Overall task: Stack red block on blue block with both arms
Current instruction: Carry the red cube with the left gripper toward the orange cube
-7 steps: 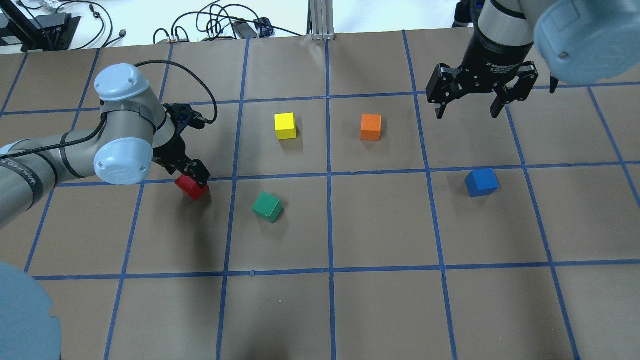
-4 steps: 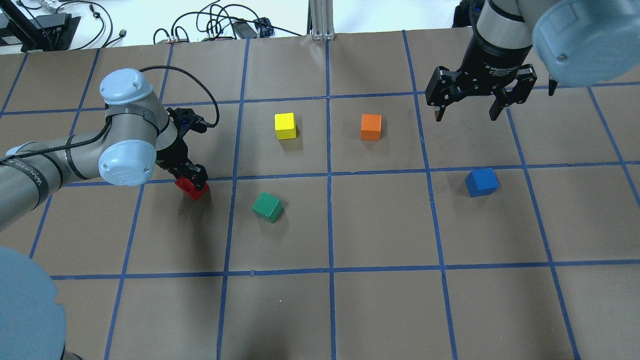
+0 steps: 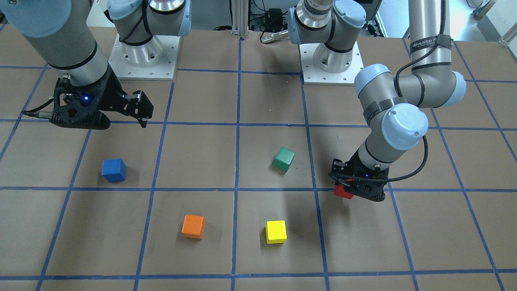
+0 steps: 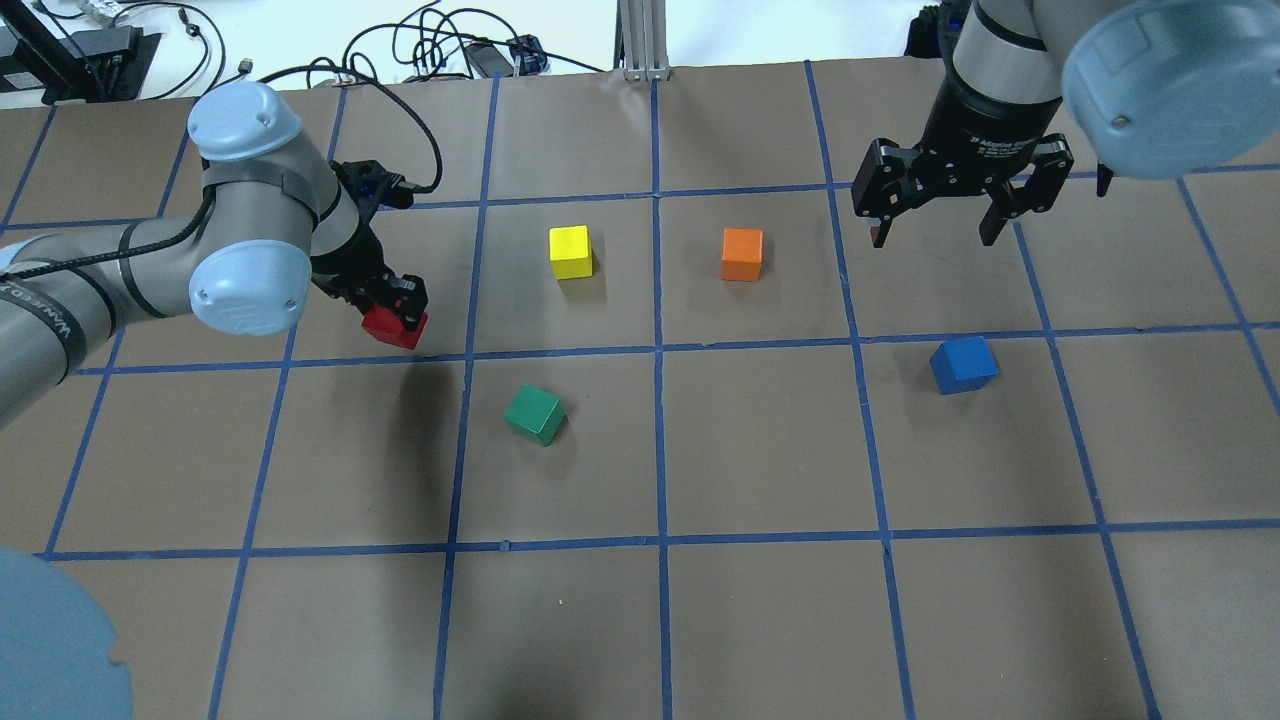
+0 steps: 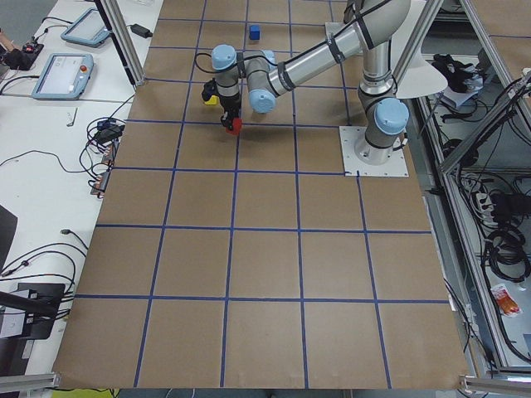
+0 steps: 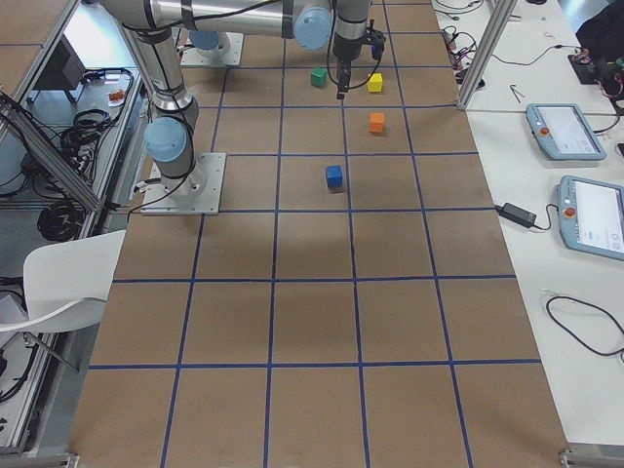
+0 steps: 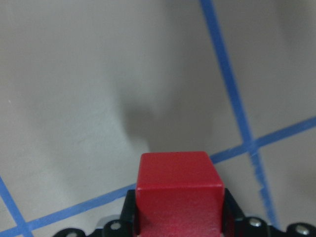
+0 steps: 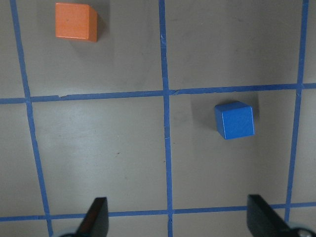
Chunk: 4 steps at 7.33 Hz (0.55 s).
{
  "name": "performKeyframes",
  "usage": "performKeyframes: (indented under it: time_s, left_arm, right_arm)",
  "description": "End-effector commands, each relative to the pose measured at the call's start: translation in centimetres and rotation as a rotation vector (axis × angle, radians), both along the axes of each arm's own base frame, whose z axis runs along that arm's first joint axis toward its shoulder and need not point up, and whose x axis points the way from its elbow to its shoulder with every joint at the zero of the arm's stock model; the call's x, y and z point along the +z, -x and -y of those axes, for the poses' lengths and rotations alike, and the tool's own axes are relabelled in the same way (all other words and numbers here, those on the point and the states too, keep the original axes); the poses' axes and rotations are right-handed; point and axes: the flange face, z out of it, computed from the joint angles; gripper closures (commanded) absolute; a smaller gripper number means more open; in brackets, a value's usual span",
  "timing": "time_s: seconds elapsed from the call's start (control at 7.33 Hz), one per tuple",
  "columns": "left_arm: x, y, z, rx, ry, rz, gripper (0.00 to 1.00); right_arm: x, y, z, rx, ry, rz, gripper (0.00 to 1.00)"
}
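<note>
Now the left tool [image 4: 398, 312] has raised the red block [image 4: 392, 328] it clamps; the right tool [image 4: 932, 238] gapes.

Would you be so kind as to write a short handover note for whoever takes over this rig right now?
Left gripper: shut on the red block, held clear of the table.
Right gripper: open, empty, hovering above the table near the blue block.
Blue block: on the table on the robot's right, nothing on it.
Done: red block grasped and off the table.
To do: bring it across, probably past the green block, perhaps via a handover to the right gripper, and set it on the blue block.
</note>
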Motion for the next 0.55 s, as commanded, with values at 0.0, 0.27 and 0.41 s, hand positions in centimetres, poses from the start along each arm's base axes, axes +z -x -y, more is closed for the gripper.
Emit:
performKeyframes:
  time_s: [0.0, 0.27, 0.41]
  left_arm:
    - [3.0, 9.5, 1.3, 0.145, 0.078, -0.04, 1.0]
    - [3.0, 18.9, 0.2, 0.198, 0.086, -0.039, 1.0]
    - [2.3, 23.3, -1.0, 0.236, 0.084, -0.049, 1.0]
  right_arm:
    - [0.0, 0.0, 0.0, 0.0, 0.001, -0.001, 0.0]
    - [0.0, 0.1, 0.0, 0.0, 0.001, -0.003, 0.0]
    - [0.0, 0.0, 0.0, 0.0, 0.001, -0.001, 0.0]
